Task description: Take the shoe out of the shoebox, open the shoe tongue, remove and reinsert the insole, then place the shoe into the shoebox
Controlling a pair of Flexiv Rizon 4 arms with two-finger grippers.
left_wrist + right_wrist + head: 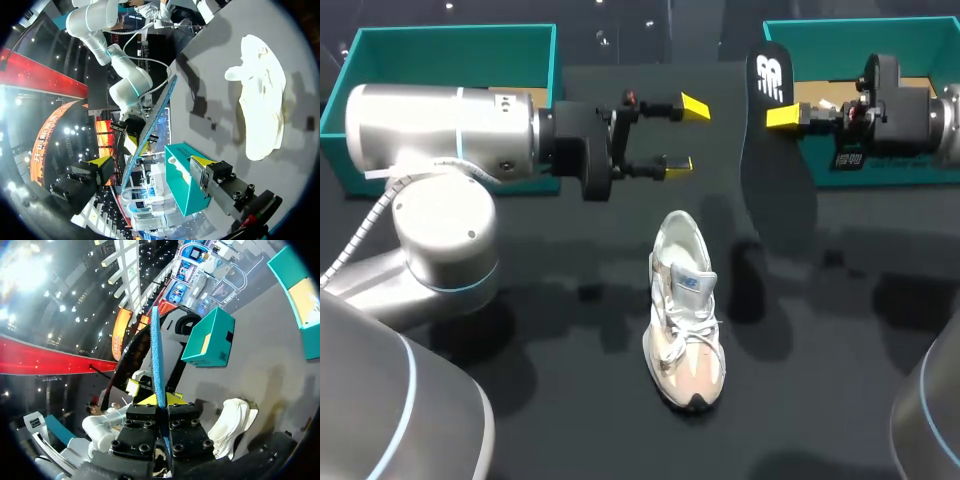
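The white shoe is seen standing on its sole in the middle of the dark worktop, toe toward the robot and the tongue apparently lifted clear of the opening. It stands well apart from the left box and the right box at the far edge. The black insole is held aloft beside the right box, pinched near one end between the closed fingers of the right gripper. From that wrist it is seen edge-on. The left gripper hangs above the worktop beyond the shoe's heel, its fingers spread wide with nothing between them. The insole is judged thin, light and floppy, so its free end is best fed into the opening first. The shoe, soft and light, is likely to slide unless braced at the stiffer heel collar.
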